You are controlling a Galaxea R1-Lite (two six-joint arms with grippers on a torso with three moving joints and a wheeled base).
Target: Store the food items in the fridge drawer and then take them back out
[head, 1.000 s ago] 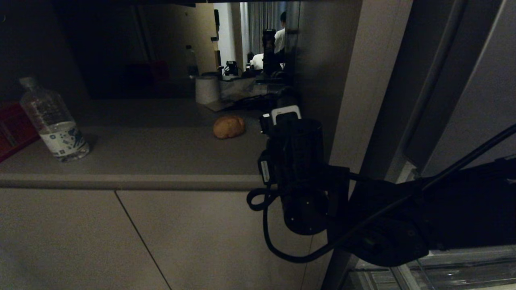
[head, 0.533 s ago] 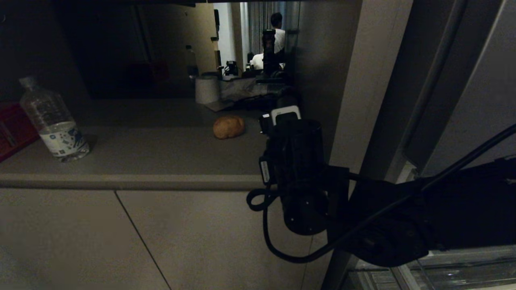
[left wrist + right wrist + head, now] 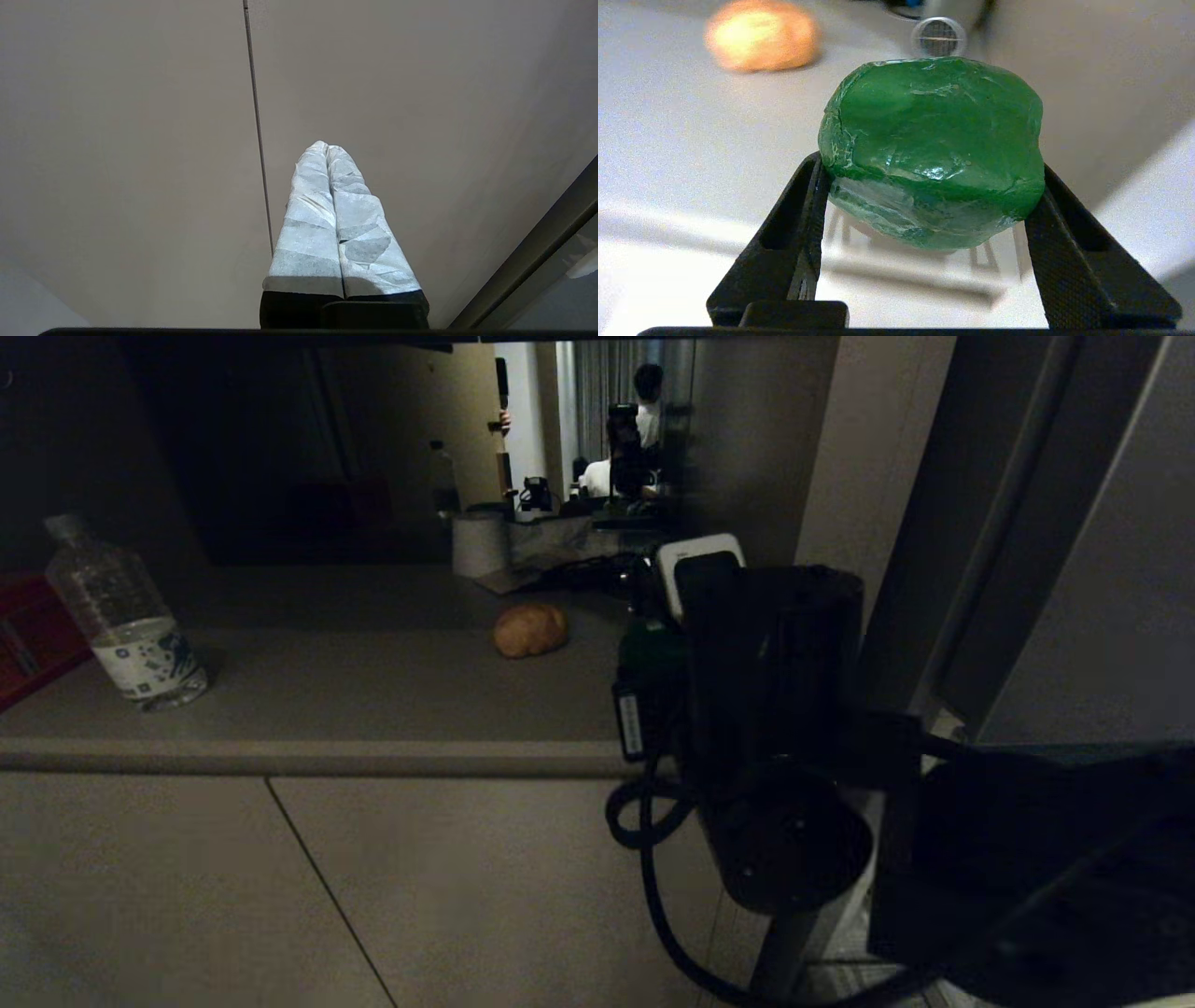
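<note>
A dim kitchen scene, seen from above a grey matte tabletop [image 3: 308,700] with a rounded front edge. The right pincer [image 3: 931,186] hangs low over the tabletop's right end, its black ribbed fingers [image 3: 810,219] pinching a glossy, lumpy green vegetable [image 3: 931,149], perhaps a bell pepper, across its widest part. A tan, matte, oval potato [image 3: 530,629] lies on the tabletop near the back, a little apart from the pincer. A clear plastic water bottle [image 3: 126,616] stands upright far to the left. The fridge drawer is hidden behind the dark right arm. The left pincer [image 3: 327,148], wrapped in pale tape, is pressed together and parked facing flat cabinet panels. The risk: the pepper's slick, curved skin could slip from the narrow grip, or roll towards the potato once released.
</note>
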